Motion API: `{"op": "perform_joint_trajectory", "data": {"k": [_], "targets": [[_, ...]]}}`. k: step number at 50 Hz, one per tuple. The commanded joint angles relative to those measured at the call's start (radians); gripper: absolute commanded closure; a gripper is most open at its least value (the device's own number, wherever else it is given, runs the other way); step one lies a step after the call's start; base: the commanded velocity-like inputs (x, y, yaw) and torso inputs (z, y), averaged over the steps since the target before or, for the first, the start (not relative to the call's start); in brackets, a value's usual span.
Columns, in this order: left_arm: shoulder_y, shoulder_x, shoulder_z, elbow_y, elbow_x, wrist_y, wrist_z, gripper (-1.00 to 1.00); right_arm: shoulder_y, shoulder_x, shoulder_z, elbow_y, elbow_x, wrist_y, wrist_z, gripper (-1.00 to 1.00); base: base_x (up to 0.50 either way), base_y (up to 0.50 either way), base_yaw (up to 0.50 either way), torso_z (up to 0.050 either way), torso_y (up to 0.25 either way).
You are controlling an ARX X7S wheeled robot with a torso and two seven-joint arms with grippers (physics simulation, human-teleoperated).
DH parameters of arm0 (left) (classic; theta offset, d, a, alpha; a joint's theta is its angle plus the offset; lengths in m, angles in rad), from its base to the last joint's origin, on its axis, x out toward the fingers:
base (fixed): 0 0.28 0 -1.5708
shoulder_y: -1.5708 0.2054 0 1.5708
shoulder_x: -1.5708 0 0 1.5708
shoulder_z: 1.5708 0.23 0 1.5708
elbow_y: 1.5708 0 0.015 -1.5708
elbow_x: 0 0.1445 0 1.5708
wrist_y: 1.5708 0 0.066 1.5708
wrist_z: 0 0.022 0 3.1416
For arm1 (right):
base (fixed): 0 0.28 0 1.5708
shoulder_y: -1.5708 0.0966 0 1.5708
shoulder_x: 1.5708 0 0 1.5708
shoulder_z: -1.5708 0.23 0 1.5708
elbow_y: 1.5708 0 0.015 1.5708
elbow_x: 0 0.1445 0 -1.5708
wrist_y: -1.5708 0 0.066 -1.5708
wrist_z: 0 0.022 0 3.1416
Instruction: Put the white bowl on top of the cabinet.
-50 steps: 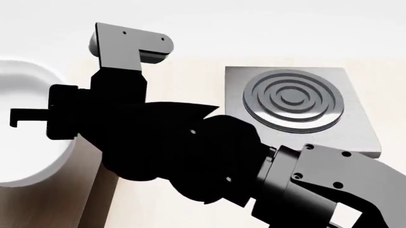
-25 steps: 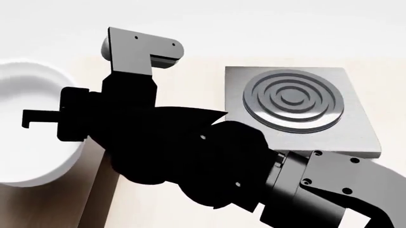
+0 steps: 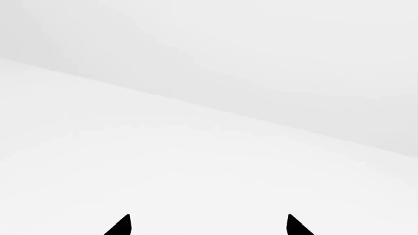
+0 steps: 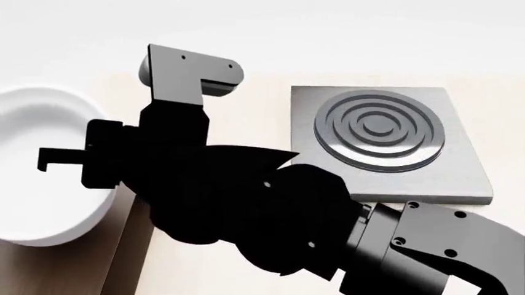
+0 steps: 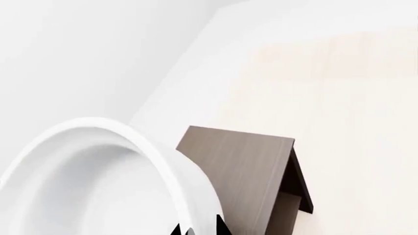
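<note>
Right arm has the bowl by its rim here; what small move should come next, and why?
Probably carry the white bowl further toward the cabinet: the right gripper pinches its rim, and the cabinet's flat top shows bare beyond the bowl, so it isn't placed yet.

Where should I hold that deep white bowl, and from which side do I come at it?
Take the deep glossy white bowl by its rim, with one finger inside the wall and one outside. Come over the open top on the side nearest the right arm. The bowl looks too wide to span, but its wall is thin and nearly straight. The right gripper seems to be pinched there already.
</note>
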Motion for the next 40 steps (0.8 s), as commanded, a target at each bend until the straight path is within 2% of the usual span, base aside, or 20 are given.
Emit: {"op": "perform_joint_trajectory", "data": {"k": [1,40], "targets": [[0.000,0.000,0.001,0.000,0.000,0.000,0.000,-1.00,0.008,0.003,0.035,0.005,-0.039,-0.005,-0.010,1.00,0.00,0.00,0.00,0.000,0.000],[0.003,-0.001,0.000,0.003,-0.001,0.001,-0.001,-1.00,-0.019,0.003,0.034,0.016,-0.043,-0.005,-0.020,1.00,0.00,0.00,0.00,0.001,0.001]]}}
